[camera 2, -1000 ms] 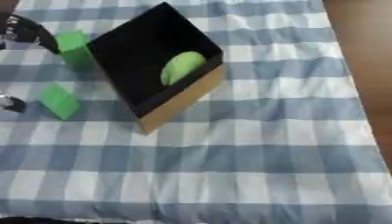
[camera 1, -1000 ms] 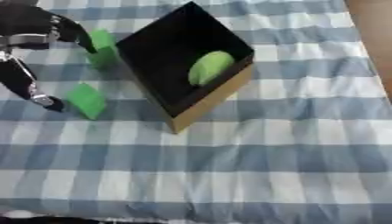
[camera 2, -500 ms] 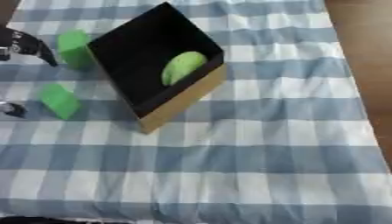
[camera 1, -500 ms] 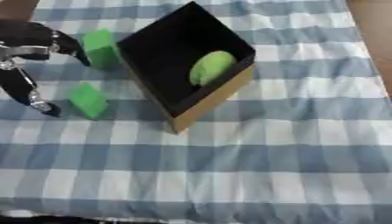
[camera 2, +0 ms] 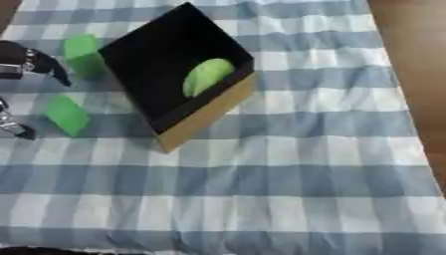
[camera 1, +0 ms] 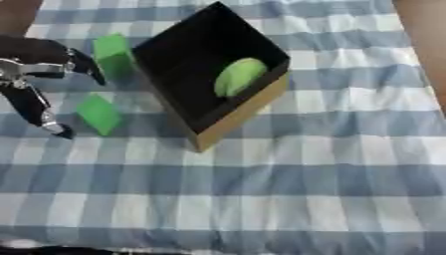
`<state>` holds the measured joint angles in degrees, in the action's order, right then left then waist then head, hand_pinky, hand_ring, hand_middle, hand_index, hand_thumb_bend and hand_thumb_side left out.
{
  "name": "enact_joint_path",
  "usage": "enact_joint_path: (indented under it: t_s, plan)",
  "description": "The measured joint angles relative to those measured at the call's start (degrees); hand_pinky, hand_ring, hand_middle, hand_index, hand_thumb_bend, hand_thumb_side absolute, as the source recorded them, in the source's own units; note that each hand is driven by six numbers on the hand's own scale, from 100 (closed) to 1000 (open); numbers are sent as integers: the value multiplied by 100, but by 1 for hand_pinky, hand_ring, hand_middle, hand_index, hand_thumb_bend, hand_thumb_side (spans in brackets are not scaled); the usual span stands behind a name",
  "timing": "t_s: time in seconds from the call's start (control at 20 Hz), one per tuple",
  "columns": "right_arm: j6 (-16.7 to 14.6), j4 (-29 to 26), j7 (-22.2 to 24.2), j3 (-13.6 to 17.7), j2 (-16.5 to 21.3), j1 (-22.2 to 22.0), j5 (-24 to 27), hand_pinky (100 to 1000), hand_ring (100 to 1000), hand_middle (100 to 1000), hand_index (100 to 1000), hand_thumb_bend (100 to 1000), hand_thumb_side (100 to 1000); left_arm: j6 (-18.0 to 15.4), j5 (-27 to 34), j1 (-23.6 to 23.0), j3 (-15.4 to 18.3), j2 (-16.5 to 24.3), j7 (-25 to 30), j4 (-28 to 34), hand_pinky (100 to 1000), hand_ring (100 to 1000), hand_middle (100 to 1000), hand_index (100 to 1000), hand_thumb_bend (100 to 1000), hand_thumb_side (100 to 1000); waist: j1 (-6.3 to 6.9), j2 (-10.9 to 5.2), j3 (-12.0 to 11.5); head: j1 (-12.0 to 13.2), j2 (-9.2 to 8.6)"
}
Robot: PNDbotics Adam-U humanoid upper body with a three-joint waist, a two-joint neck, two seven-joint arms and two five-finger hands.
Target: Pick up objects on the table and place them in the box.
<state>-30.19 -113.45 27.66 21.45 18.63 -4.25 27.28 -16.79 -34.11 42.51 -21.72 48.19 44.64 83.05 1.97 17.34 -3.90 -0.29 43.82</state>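
Surface (camera 1: 331, 164): covered by a blue-and-white checked cloth, slightly rumpled, filling almost the whole view. Brown floor (camera 2: 409, 60) shows past the cloth's edge at 2 to 3 o'clock, and a sliver of the same brown at 11 o'clock.

Box (camera 1: 240, 112): open-topped, black inside, tan cardboard outside, standing cornerwise at about 12 o'clock from the centre of the view.

Rounded green object (camera 1: 237, 76): inside the box, leaning against the inner wall on its 3 o'clock side.

Upper block (camera 1: 113, 54): green, upright, on the cloth just beside the box's 9 o'clock corner.

Lower block (camera 1: 97, 114): green, tilted, on the cloth at 8 o'clock from the box, apart from it.

Left hand (camera 1: 39, 74): black with silver parts, entering from the 9 o'clock edge. Fingers spread and holding nothing; one tip points down past the upper block and stops just beside it, another reaches down to 4 o'clock and ends near the lower block's 8 o'clock side, not touching it.

Right hand: in no view.
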Motion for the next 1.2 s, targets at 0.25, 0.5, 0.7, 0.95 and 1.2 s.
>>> enact_joint_path:
  t_s: [0.25, 0.5, 0.7, 0.95, 1.2]
  plan:
    - [36, 0, -5, 0, -31, 4, -14, 899, 1000, 402, 892, 100, 555, -31, -79, 44, -60, -141, -19, -241, 871, 868, 804, 864, 626, 241, 0, 0, 11, 18, 0]
    - [72, 0, -9, 0, -70, 20, -39, 900, 1000, 402, 893, 100, 557, -52, -98, 84, -113, -243, -5, -409, 858, 858, 792, 853, 590, 235, 0, 0, 29, 22, 0]
    - [98, 0, 0, 0, -72, 20, -41, 901, 1000, 401, 893, 100, 559, -52, -175, 93, -172, -322, 5, -575, 848, 845, 777, 841, 569, 226, 0, 0, 45, 24, 0]
    - [139, 0, 7, 0, -80, 19, -41, 902, 1000, 400, 894, 100, 560, -54, -255, 94, -206, -397, -15, -701, 820, 806, 731, 797, 468, 232, 0, 0, 60, 24, 0]
    - [157, 0, 12, 1, -93, 19, -41, 903, 1000, 400, 894, 100, 561, 0, -370, 94, -205, -399, -176, -710, 773, 738, 635, 716, 294, 198, 0, 0, 60, 24, 0]
